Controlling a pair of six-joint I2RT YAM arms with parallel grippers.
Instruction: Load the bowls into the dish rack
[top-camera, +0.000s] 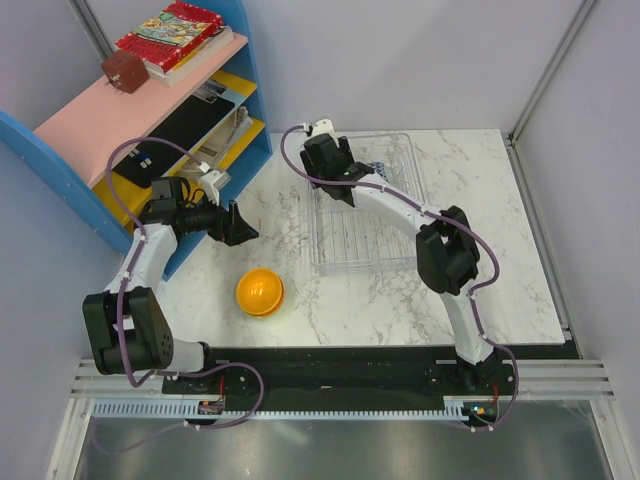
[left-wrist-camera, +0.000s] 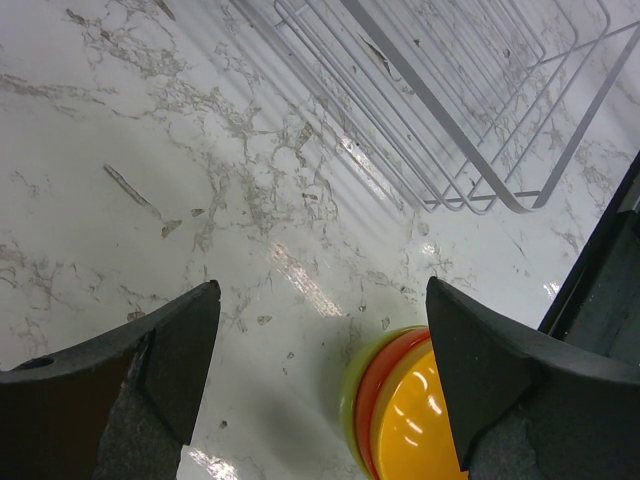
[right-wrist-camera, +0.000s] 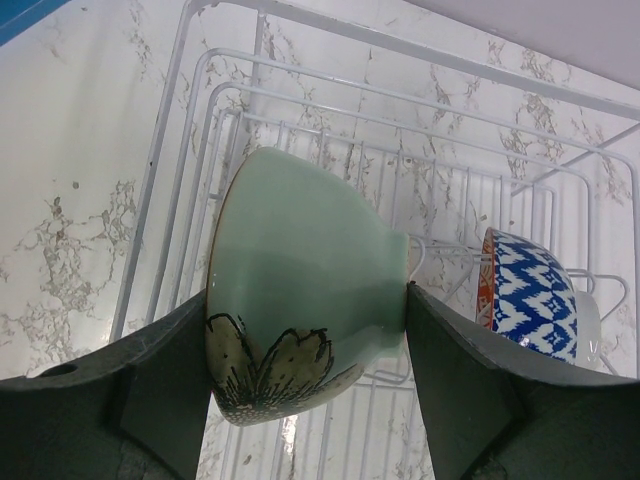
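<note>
The right gripper (right-wrist-camera: 305, 350) is clamped on the pale green bowl (right-wrist-camera: 300, 270), one dark finger (right-wrist-camera: 160, 390) pressed against the left side near its rim and the other against the right side at its foot. The bowl lies tipped on its side, opening to the left, with a dark-outlined flower pattern on its near lower wall. It hangs over the dish rack (right-wrist-camera: 300, 100), whose thin white bars lie over the marbled table (right-wrist-camera: 70, 200), and to its right the blue-and-white bowl (right-wrist-camera: 530, 295) stands on edge among the prongs, apart from it.
</note>
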